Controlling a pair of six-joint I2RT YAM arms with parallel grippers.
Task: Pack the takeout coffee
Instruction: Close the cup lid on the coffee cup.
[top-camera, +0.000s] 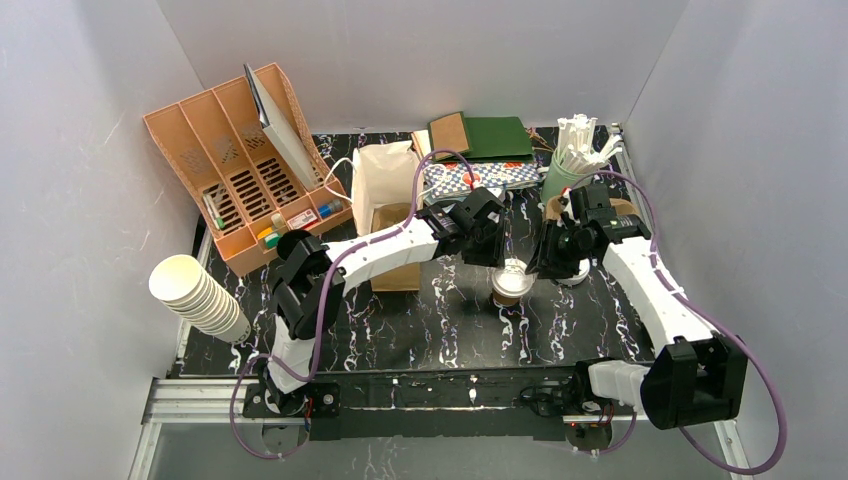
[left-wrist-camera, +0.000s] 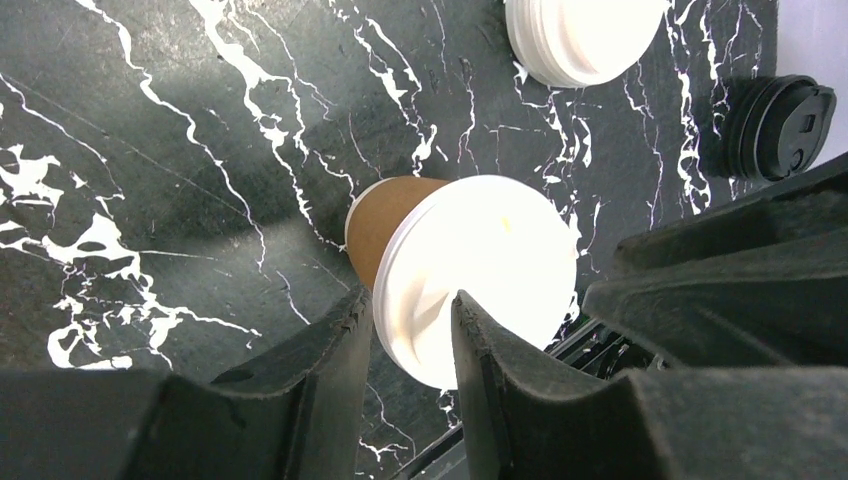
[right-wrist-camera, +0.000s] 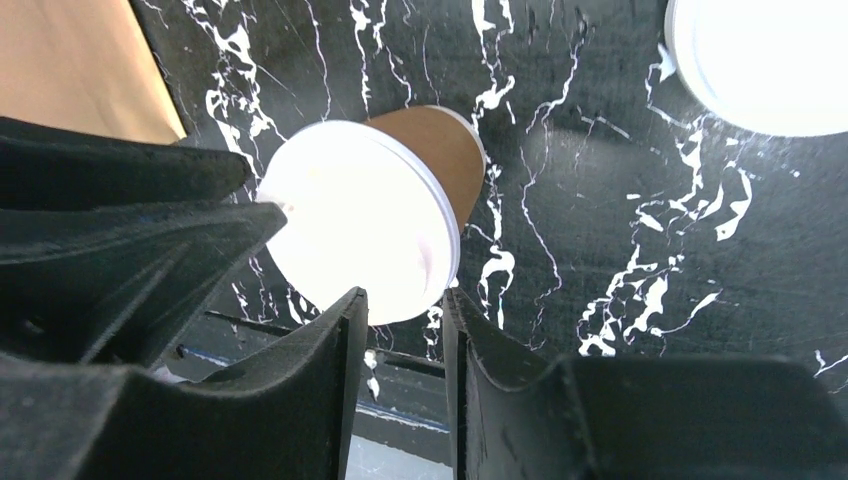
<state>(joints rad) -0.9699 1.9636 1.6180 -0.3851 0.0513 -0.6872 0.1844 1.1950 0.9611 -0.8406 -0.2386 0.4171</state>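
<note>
One takeout coffee (top-camera: 512, 283), a tan-brown paper cup with a white lid, stands upright in the middle of the black marble table (top-camera: 420, 320). My left gripper (top-camera: 492, 252) hangs just above its left side. In the left wrist view the cup (left-wrist-camera: 385, 225) and its lid (left-wrist-camera: 490, 270) lie under my left gripper (left-wrist-camera: 412, 300), which is partly open; the lid's rim shows through the gap and nothing is pinched. My right gripper (top-camera: 549, 264) hovers at the cup's right. In the right wrist view the lid (right-wrist-camera: 355, 225) sits just beyond my right gripper (right-wrist-camera: 400, 298), narrowly open and empty.
A stack of white lids (left-wrist-camera: 585, 35) (right-wrist-camera: 770, 60) and black lids (left-wrist-camera: 780, 115) lie near the cup. A brown bag (top-camera: 400, 270), a cream paper bag (top-camera: 385, 180), an orange organizer (top-camera: 240, 170), nested cream cups (top-camera: 200, 295) and a green cup of stirrers (top-camera: 572, 160) ring the table.
</note>
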